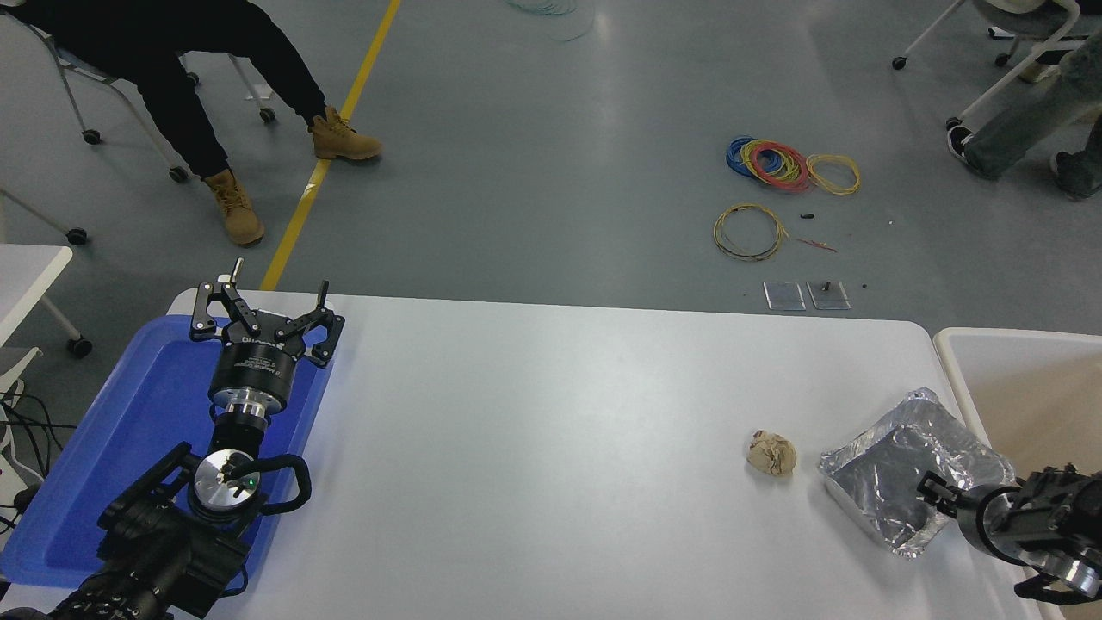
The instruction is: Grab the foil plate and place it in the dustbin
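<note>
The foil plate [904, 465], shiny crinkled silver with a dark flat bottom, lies on the white table near its right edge. The dustbin [1016, 336], cream-rimmed and tan inside, stands right beside the table's right end. My right gripper [931, 489] comes in from the lower right corner, and its tip is over the plate's near right rim. From this angle its state does not show. My left gripper [263, 303] stays parked open above the blue tray at the lower left.
A crumpled beige paper ball [771, 453] lies just left of the plate. The blue tray [112, 430] sits under the left arm. A seated person's legs [189, 103] show at the top left. Cable coils [779, 164] lie on the floor beyond the table.
</note>
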Robot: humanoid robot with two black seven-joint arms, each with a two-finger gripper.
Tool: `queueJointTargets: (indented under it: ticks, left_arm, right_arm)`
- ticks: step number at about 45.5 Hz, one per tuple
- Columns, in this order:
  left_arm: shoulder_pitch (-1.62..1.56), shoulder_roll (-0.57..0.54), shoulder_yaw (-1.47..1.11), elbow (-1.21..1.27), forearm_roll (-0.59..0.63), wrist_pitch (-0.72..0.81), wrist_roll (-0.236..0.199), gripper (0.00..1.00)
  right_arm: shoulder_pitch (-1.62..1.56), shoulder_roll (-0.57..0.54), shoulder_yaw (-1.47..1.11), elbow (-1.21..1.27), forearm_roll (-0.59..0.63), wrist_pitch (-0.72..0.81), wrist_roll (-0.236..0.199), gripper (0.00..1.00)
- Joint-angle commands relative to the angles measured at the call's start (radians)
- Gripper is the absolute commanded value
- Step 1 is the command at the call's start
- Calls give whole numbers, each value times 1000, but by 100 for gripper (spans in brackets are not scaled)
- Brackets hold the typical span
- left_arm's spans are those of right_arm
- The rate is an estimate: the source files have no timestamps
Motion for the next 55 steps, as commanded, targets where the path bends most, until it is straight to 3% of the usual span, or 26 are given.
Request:
queueJointTargets:
  ticks: [1,7,30,55]
  left_arm:
    - [0,0,0,0,0,0,0,100]
    - [0,1,0,0,0,0,0,100]
    - [0,0,0,0,0,0,0,100]
    - [0,0,0,0,0,0,0,100]
  right_arm:
    - [-8,11,-1,-10,-3,-1,2,51]
    - [-11,21,-1,-25,-6,1,5,34]
    - [-19,37,-14,-42,-9,2,11,1]
    - [44,-6,-14,-22,-40,28,9,0]
